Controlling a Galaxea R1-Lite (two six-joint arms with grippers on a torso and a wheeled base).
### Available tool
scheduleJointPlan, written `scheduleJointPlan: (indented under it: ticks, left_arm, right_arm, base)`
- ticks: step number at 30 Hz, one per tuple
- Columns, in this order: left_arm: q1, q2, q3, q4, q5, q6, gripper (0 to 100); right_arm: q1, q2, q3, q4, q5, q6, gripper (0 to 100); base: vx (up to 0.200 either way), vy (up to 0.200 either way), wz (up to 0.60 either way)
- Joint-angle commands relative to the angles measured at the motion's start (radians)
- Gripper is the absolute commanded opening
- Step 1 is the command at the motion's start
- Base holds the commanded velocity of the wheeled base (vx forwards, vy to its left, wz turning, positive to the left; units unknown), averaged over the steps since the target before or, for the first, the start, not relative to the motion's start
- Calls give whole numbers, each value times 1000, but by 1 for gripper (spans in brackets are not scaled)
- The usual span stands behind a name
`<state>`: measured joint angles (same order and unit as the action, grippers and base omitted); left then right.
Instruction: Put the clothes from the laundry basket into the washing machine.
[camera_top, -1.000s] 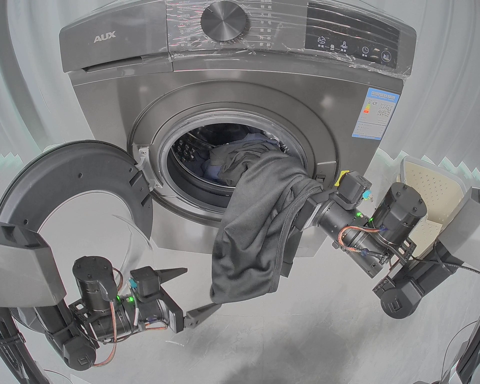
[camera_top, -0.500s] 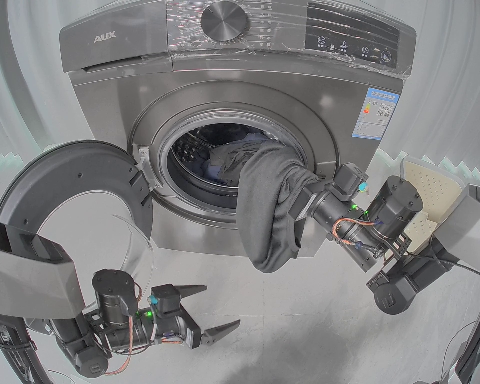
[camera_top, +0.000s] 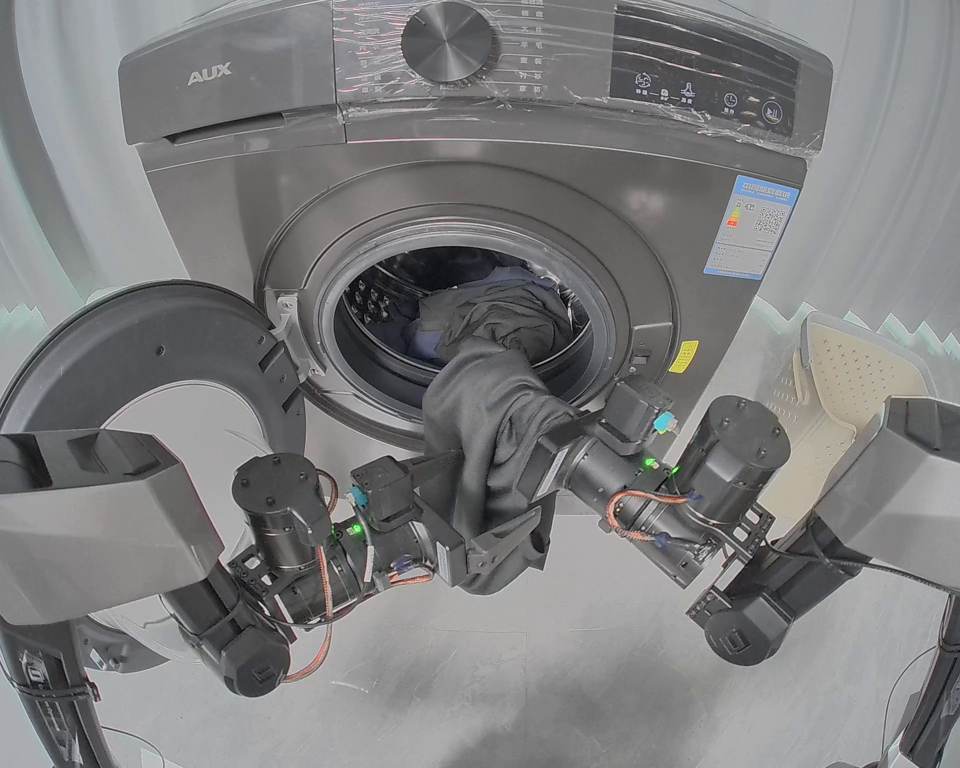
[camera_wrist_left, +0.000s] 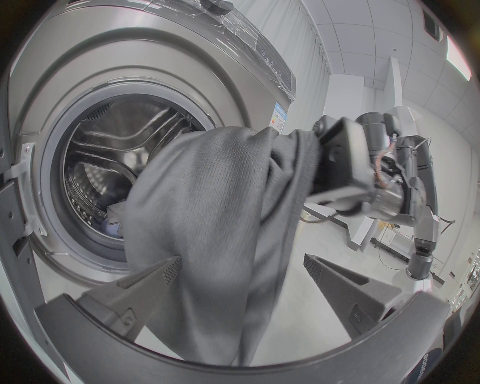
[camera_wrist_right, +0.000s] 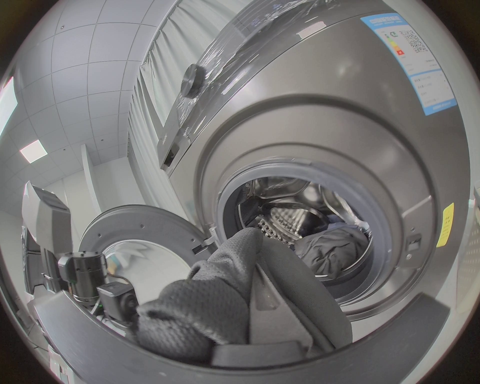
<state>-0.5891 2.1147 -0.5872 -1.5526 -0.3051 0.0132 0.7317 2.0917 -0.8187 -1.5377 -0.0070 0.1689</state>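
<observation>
Head view: the washer has its door open, and a grey cloth hangs in front of the drum. Left wrist view: my left gripper is spread around the cloth. Right wrist view: my right gripper pinches the cloth, low before the opening.

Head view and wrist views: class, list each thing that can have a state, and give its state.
Washing machine door: swung fully open.
Drum: partly loaded with dark clothes.
Dark grey garment: outside the drum, held up by the right claw, tail hanging down.
Left claw: open, fingers either side of the hanging tail.
Right claw: shut on the dark grey garment.
</observation>
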Motion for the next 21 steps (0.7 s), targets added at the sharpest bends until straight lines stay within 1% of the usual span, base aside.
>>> scheduleJointPlan:
  ticks: [1,2,7,12,15,17,19,21]
  left_arm:
    - [0,51,-46,0,4,-1,100]
    - [2,64,-60,2,4,-1,100]
    - [14,99,-103,0,8,-2,100]
    - [37,123,-154,2,38,-16,100]
    - [48,146,-190,2,43,-16,100]
    - [49,154,-204,2,49,-18,100]
    - [51,163,-223,2,86,-25,100]
    - [57,163,-220,2,101,-30,100]
  right_arm:
    - [29,25,-10,1,-4,0,0]
    - [35,25,-11,2,-19,0,0]
    - [58,24,-3,-1,-25,3,0]
    - [78,16,9,1,-28,7,0]
    - [95,10,32,-1,-51,9,0]
    - [103,5,43,-1,-54,11,0]
    - [106,-2,53,-2,-54,12,0]
    - [104,-7,53,-1,-56,15,0]
  base:
    - [0,0,0]
    - [0,0,0]
    - [0,0,0]
    - [0,0,0]
    - [0,0,0]
    - [0,0,0]
    - [0,0,0]
    - [0,0,0]
